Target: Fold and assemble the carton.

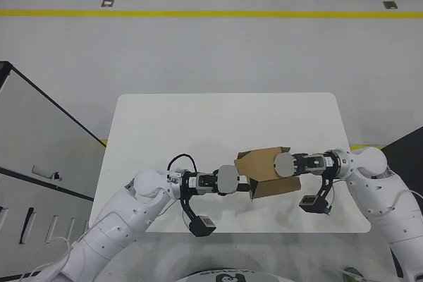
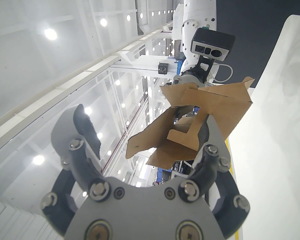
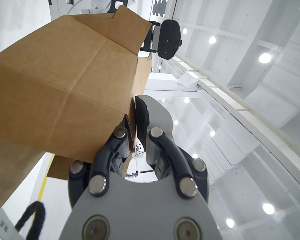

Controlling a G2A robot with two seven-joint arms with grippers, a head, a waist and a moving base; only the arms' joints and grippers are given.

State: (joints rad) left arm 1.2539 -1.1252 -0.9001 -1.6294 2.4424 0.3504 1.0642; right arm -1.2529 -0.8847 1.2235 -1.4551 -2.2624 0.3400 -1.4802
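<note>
Top view: right claw [image 1: 285, 168] (closed) grips carton [image 1: 261, 168].

Carton [image 1: 262, 171] between left pincer [image 1: 233, 181] and right pincer [image 1: 285, 167] (above table [image 1: 197, 120]).

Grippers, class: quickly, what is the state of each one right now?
Left gripper: open, holding nothing.
Right gripper: closed on the carton.

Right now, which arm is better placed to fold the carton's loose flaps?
Probably left: the left gripper is open beside the carton's loose flaps, while the right gripper is shut on its wall, steadying it.
</note>
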